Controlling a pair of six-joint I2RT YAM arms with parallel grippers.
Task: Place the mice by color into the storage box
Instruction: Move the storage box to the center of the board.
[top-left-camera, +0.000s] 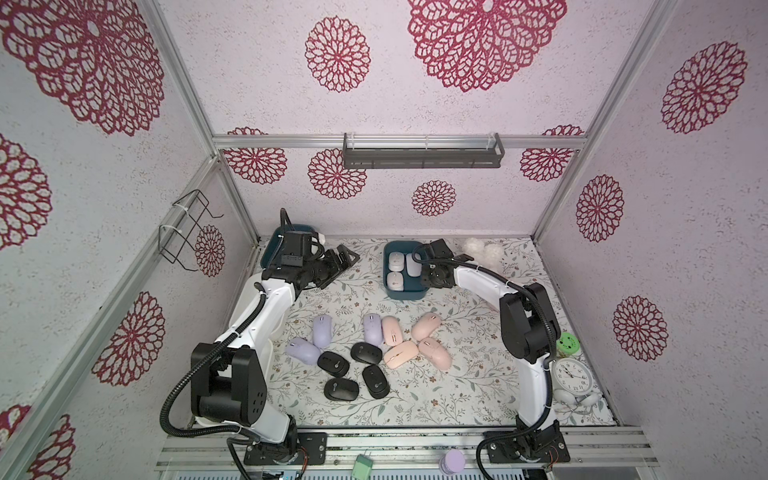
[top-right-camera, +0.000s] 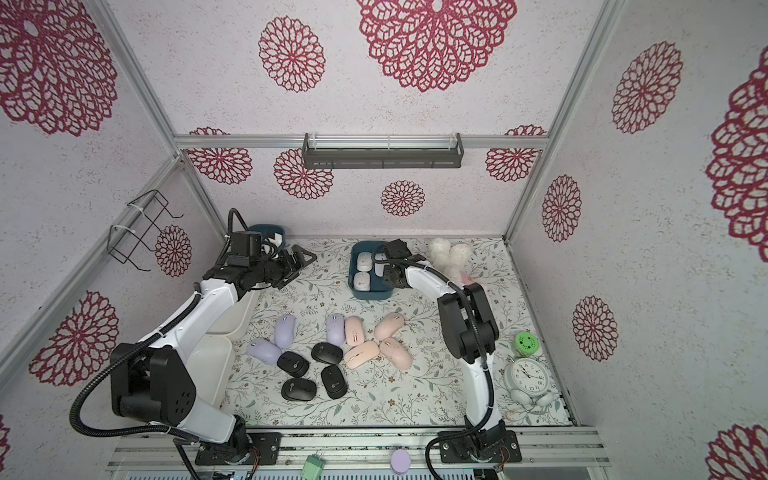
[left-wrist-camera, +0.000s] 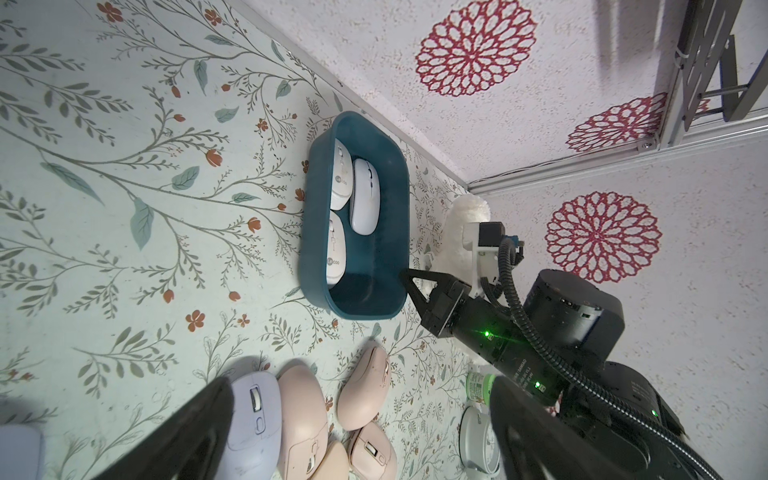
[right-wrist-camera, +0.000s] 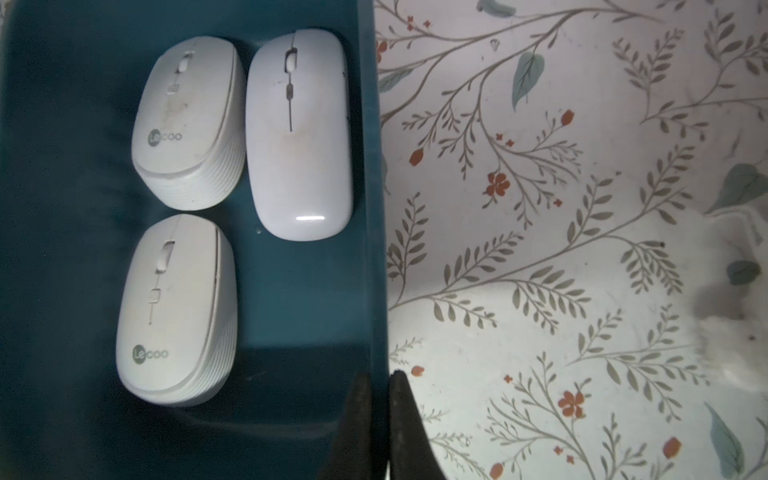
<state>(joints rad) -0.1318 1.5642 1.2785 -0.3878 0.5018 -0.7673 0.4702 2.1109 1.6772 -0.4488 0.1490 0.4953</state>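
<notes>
Patterned walls (top-left-camera: 257, 62) are set close around the flat floral desk (top-left-camera: 457, 395). The storage box (top-left-camera: 405, 293), at the rear, is clenched at one side wall by the right hand (right-wrist-camera: 379, 376); three white mice (top-left-camera: 395, 261) lie inside. Mid-desk are clustered lilac mice (top-left-camera: 322, 330), peach-pink mice (top-left-camera: 426, 326) and black mice (top-left-camera: 365, 352), judged light, rigid and smooth-shelled, best gripped across the flanks. The left hand (top-left-camera: 340, 268) is spread, empty.

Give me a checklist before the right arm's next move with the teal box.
1. Right hand shut on teal box wall: ok.
2. Three white mice flat inside box: ok.
3. Left hand open, empty: ok.
4. Black mice, pink mice, lilac mice boxed: not ok, all on table.
5. Grip firm enough to move box: cannot tell.
</notes>
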